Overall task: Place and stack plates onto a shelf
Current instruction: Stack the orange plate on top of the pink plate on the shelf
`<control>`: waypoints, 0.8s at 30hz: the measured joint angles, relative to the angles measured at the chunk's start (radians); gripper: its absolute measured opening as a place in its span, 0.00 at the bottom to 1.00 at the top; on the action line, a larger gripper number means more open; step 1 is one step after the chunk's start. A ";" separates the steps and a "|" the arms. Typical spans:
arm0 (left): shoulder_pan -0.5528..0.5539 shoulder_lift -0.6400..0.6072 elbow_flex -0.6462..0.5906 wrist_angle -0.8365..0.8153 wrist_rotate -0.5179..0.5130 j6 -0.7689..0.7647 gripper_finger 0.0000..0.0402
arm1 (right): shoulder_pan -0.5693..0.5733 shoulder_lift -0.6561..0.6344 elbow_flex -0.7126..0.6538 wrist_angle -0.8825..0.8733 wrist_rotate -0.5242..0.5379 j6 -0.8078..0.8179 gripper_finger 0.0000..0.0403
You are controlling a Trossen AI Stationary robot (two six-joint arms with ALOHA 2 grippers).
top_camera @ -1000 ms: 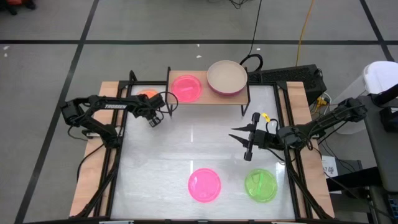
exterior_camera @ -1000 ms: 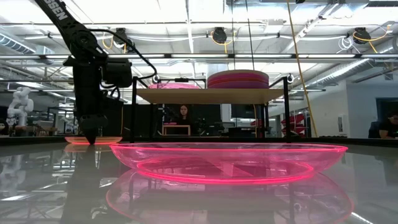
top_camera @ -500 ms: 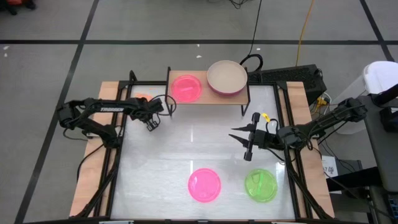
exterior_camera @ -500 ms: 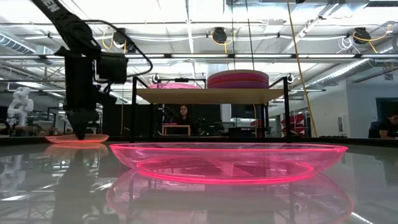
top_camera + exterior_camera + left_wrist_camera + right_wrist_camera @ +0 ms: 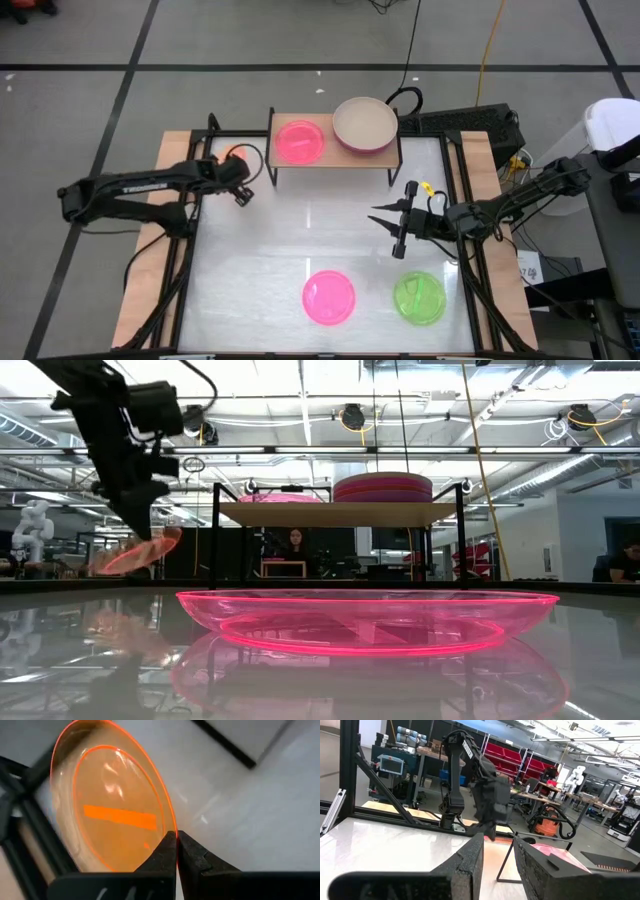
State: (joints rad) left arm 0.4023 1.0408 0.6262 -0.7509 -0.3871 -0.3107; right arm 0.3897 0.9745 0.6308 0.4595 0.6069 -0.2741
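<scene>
The white table [image 5: 300, 235] carries everything, and at its far edge stands the shelf [image 5: 350, 158], its light wood top raised on thin black legs so that plates can be set on it from above. Two groups are already there: a pink plate [image 5: 299, 141] on the left half, and on the right half a stack [image 5: 365, 125] topped by a beige plate with a purple rim showing beneath, placed side by side because the top is only wide enough for two. Two plates are left on the near part of the table, a translucent pink plate [image 5: 329, 297] and a green plate [image 5: 419, 297], well apart from the shelf and presumably awaiting their turn. The orange plate [image 5: 110, 810] is held off the table just beside the shelf's left end, tilted with one edge dipping, as is to be expected of a plate pinched at a single point of its rim. The left claw [image 5: 177, 845] is closed on that rim, the fingers nearly touching with only the thin edge between them. The right claw [image 5: 497, 852] waits over the table's right side, its fingers parted and nothing held.
</scene>
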 joint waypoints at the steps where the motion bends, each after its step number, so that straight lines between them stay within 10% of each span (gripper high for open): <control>1: 0.002 -0.019 0.000 0.000 -0.015 -0.004 0.00 | 0.000 0.000 0.000 0.000 0.001 0.000 0.23; 12: 0.007 -0.182 0.008 0.187 -0.093 0.093 0.00 | -0.003 0.000 0.000 0.000 0.023 0.000 0.23; 24: -0.060 -0.085 0.306 0.239 -0.137 0.352 0.00 | -0.003 0.000 0.000 0.000 0.051 -0.002 0.23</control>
State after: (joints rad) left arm 0.3420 0.9556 0.9322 -0.5123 -0.5241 0.0416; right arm 0.3862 0.9745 0.6308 0.4591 0.6582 -0.2764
